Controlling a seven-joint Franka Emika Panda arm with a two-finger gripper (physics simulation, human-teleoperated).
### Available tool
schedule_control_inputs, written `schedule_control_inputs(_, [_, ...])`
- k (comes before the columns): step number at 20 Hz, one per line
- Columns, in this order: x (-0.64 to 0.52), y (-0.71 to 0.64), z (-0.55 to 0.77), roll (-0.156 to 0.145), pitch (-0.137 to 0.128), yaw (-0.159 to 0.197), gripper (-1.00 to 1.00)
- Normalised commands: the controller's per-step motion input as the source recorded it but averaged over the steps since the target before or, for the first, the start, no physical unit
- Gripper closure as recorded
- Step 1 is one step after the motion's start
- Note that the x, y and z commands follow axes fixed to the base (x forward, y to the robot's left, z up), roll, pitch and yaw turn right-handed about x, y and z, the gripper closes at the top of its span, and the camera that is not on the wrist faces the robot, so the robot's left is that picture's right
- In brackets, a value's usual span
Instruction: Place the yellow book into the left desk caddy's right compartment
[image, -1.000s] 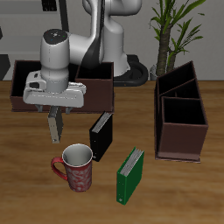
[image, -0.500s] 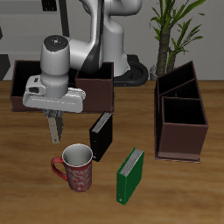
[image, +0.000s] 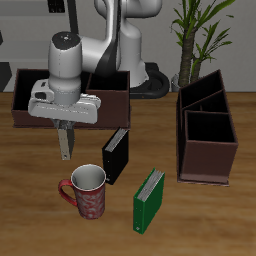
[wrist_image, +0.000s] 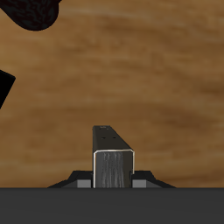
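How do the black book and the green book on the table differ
The black book stands farther back, just behind the patterned red mug; the green book stands nearer the table's front edge, off to the mug's side. The black one has a dark, plain cover; the green one is bright with pale page edges showing. Both stand upright on the wooden table, angled alike.

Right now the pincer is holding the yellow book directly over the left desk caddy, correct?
Not quite. The pincer does hold the yellow book, but it hangs over the table just back of the mug, well apart from the left desk caddy. The exterior view shows this.
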Motion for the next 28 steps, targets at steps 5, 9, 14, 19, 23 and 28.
schedule_control_inputs(5, [-0.07, 0.26, 0.49, 0.000, -0.040, -0.025, 1.00])
schedule_control_inputs(9, [-0.07, 0.25, 0.54, -0.017, 0.018, -0.046, 1.00])
schedule_control_inputs(14, [-0.12, 0.31, 0.54, -0.029, -0.010, -0.011, 1.00])
schedule_control_inputs(19, [-0.17, 0.32, 0.44, -0.012, -0.030, 0.007, 1.00])
schedule_control_inputs(23, [-0.04, 0.28, 0.27, -0.005, -0.002, 0.041, 1.00])
schedule_control_inputs(28, [-0.09, 0.25, 0.18, 0.029, -0.004, 0.003, 1.00])
